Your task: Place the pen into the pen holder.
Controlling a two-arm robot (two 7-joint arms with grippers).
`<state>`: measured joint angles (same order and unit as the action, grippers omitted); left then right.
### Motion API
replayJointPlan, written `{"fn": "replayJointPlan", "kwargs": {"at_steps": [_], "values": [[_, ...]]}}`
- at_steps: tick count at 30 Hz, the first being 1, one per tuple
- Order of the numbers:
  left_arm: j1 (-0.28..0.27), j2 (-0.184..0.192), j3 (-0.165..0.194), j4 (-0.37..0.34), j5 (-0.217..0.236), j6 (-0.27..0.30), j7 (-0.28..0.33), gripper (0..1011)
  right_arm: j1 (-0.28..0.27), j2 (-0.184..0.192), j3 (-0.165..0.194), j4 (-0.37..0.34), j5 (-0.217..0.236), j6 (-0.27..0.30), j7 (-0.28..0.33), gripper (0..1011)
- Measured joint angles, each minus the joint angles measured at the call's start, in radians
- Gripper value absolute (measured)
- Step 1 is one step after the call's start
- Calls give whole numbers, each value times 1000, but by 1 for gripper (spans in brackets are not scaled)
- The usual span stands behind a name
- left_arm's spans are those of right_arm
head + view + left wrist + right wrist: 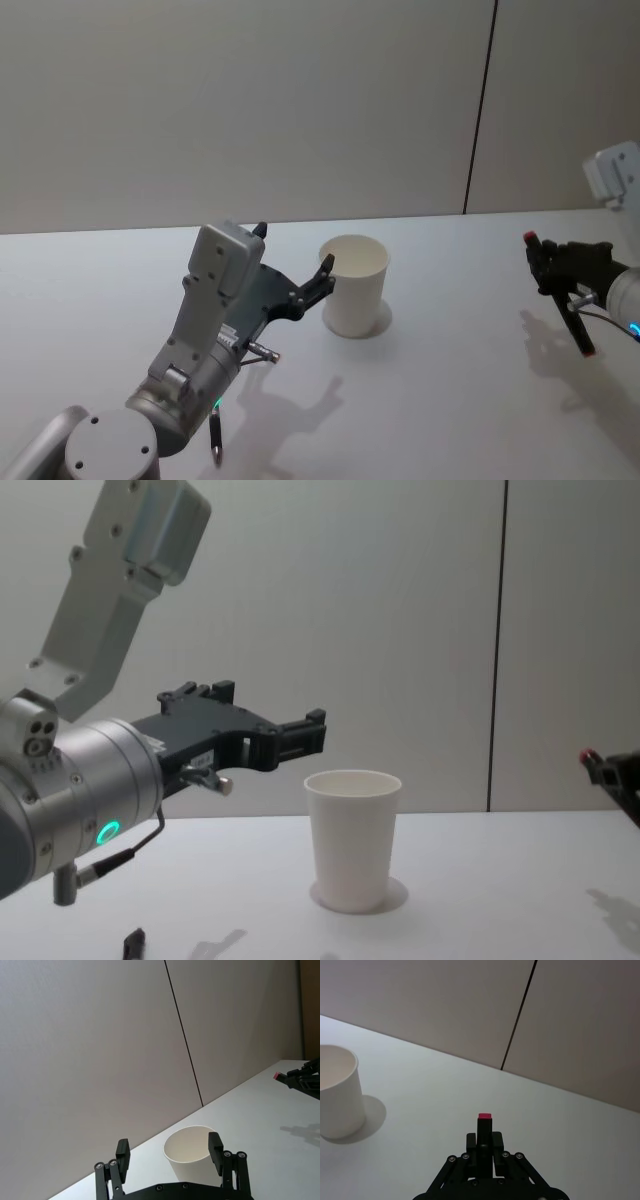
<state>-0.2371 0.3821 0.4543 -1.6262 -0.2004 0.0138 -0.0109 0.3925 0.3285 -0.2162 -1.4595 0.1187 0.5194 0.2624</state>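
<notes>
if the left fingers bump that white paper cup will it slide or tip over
Probably very light: the paper cup looks thin-walled and empty, so a nudge from the open left gripper would likely slide it. It's tall with a narrower base, so a push near the rim may tip it. Squeezing would likely dent it.

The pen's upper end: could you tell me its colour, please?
Red, on a black pen in the right gripper; clearest in the right wrist view.

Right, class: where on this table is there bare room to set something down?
Bare table lies between the cup and the right hand, which grips the pen; also in front of the cup and behind it toward the wall. Crowded: left of the cup, where the open left hand hangs by its rim.
</notes>
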Motion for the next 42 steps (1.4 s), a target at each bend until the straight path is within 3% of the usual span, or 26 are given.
{"fn": "replayJointPlan", "kwargs": {"at_steps": [14,25,27,28,34,42], "values": [[0,0,0,0,0,0,0,1000,-63,14,-4,-46,-23,-258,-29,173],[0,0,0,0,0,0,0,1000,-82,6,-17,-31,-53,-471,-44,173],[0,0,0,0,0,0,0,1000,-81,-2,-23,-14,-62,-540,-46,173],[0,0,0,0,0,0,0,1000,-81,-2,-23,-14,-62,-540,-46,173],[0,0,0,0,0,0,0,1000,-63,-24,-36,44,-80,-687,-46,173],[0,0,0,0,0,0,0,1000,5,-81,-66,200,-98,-915,-37,173]]}}
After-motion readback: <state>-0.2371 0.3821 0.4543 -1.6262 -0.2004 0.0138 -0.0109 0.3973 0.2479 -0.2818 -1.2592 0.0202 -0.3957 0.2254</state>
